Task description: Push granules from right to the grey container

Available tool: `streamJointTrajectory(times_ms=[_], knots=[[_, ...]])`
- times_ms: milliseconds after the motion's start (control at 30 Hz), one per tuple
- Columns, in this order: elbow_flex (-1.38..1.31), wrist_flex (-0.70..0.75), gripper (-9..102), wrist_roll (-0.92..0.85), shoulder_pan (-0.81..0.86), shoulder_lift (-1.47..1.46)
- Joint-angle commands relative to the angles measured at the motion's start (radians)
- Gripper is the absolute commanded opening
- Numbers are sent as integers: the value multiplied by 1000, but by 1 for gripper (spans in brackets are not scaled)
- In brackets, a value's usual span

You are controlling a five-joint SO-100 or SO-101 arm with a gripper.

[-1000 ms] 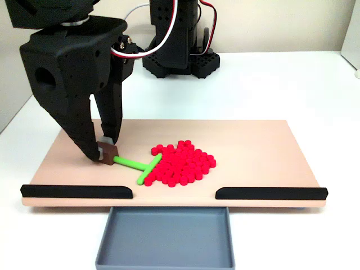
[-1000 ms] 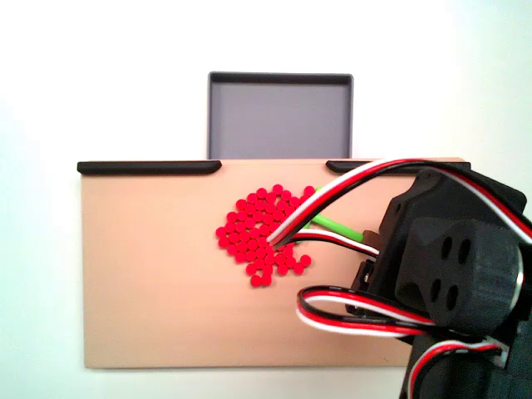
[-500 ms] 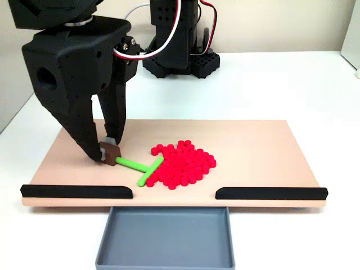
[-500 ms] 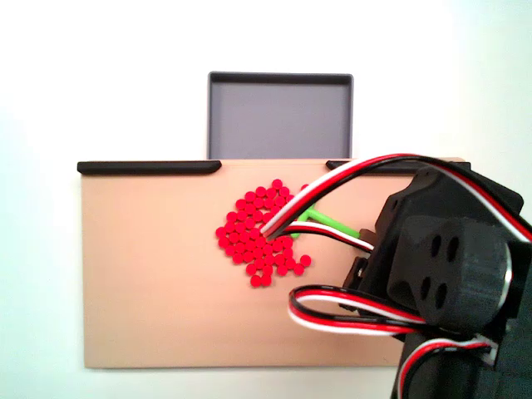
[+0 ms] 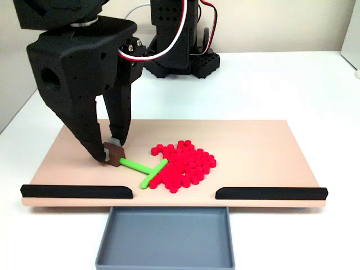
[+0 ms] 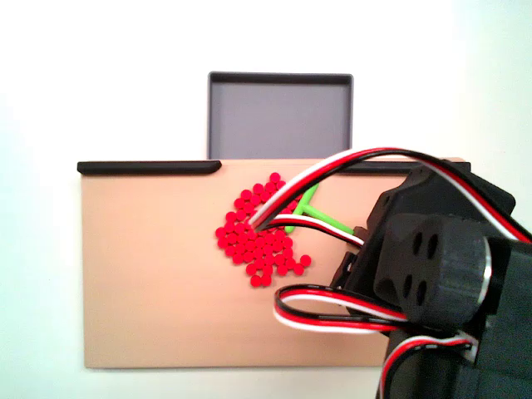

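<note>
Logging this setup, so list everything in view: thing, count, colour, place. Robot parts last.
granules: dozens, red, clustered mid-board, against the stick's crossbar
stick: one, green, T-shaped, lying on the board left of the pile in the front fixed view, its brown end block between the gripper's fingertips
board: one, beige, flat on the table
strips: two, black, along the board's tray-side edge, a gap between them
tray: one, blue-grey, empty, against the board's edge at the gap
table: one, white, under everything
gripper: one, black, pointing down over the board's left part in the front fixed view, shut on the stick's block
arm base: one, black, behind the board, red, white and black cables running from it
</note>
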Motion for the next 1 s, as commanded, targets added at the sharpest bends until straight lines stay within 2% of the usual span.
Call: streamJointTrajectory(times_ms=[0,967], knots=[[-34,-3,0,15,-9,20],[-34,-3,0,109,-17,18]])
